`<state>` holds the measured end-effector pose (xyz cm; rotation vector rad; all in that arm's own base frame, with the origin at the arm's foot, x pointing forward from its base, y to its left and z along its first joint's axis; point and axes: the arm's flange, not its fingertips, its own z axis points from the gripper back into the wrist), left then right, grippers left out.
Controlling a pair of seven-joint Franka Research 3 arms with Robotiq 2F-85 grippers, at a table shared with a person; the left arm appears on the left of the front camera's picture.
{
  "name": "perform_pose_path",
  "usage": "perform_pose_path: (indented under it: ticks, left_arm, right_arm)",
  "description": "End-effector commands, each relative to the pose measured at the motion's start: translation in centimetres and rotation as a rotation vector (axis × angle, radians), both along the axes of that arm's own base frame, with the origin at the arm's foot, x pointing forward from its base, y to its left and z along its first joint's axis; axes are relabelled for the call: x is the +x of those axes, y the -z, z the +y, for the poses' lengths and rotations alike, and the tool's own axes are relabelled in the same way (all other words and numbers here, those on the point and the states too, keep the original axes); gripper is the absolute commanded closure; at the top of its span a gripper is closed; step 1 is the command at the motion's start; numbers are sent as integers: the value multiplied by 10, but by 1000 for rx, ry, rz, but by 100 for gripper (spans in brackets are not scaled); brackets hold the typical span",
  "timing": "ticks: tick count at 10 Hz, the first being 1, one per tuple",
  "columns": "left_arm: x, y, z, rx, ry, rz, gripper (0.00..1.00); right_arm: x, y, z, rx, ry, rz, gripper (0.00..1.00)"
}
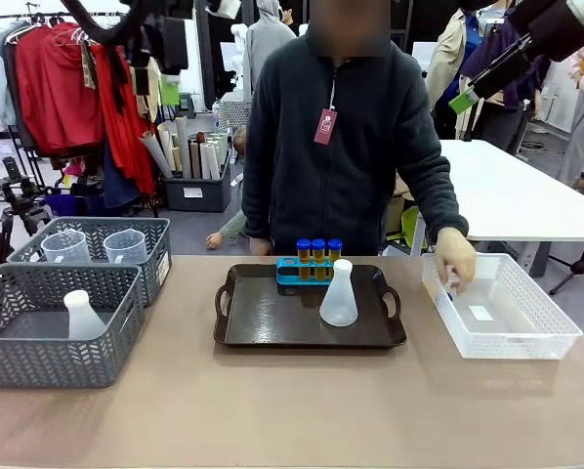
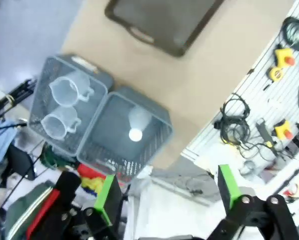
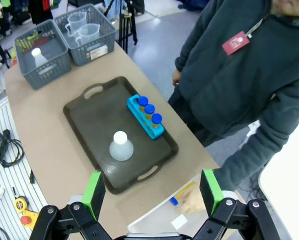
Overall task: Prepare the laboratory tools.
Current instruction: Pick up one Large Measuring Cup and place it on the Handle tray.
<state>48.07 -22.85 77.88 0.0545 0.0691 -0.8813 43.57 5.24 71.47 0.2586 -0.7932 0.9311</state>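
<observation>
Tubes: three blue-capped tubes (image 1: pixel 318 256) stand upright in a blue rack (image 1: pixel 290 277) at the far edge of the tray (image 1: pixel 272 327).
Fourth tube: this one (image 3: pixel 182 193) lies in the white basket (image 1: pixel 526 344) on the right of the table (image 1: pixel 292 410), just beside the person's hand (image 1: pixel 456 256). Whether the fingers touch it is unclear.
Hand: it reaches down into the white basket at its far left corner.
Flask: upright on the tray (image 1: pixel 338 296), just in front of the rack's right end, apart from it.
Second flask: upright (image 1: pixel 81 318) in the near grey basket (image 1: pixel 38 369) at the left.
Beakers: two clear beakers (image 1: pixel 97 246) stand side by side in the far grey basket (image 1: pixel 160 256), which touches the near one.
Left gripper: released (image 2: pixel 168 192), jaws spread wide with nothing between them, high above the grey baskets.
Right gripper: released (image 3: pixel 152 190), jaws spread and empty, high over the tray's right end and the white basket.
</observation>
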Motion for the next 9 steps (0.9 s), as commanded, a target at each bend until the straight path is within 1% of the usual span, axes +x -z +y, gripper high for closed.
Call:
perform_pose_path:
  ticks: [1, 2, 3, 4, 5, 7, 8, 9]
  left_arm:
    - [-29, 12, 25, 8, -71, 0, 0]
    - [-38, 14, 36, 36, -92, 35, 0]
    - [-38, 19, 49, 37, -114, 40, 0]
    - [-31, 29, 56, 35, -151, -16, 0]
    - [-18, 41, 64, -10, -204, -101, 0]
    - [-3, 67, 76, -47, -282, -157, 0]
    - [4, 79, 88, -1, -329, -192, 0]
    - [9, 96, 98, -31, -359, -177, 0]
  right_arm:
    - [-1, -1, 0, 2, -9, -5, 0]
    - [-1, -1, 0, 2, -9, -5, 0]
    - [-1, -1, 0, 2, -9, -5, 0]
    - [-1, -1, 0, 2, -9, -5, 0]
    - [-1, -1, 0, 2, -9, -5, 0]
    - [-1, -1, 0, 2, -9, -5, 0]
    - [-1, -1, 0, 2, -9, -5, 0]
    - [-1, -1, 0, 2, -9, -5, 0]
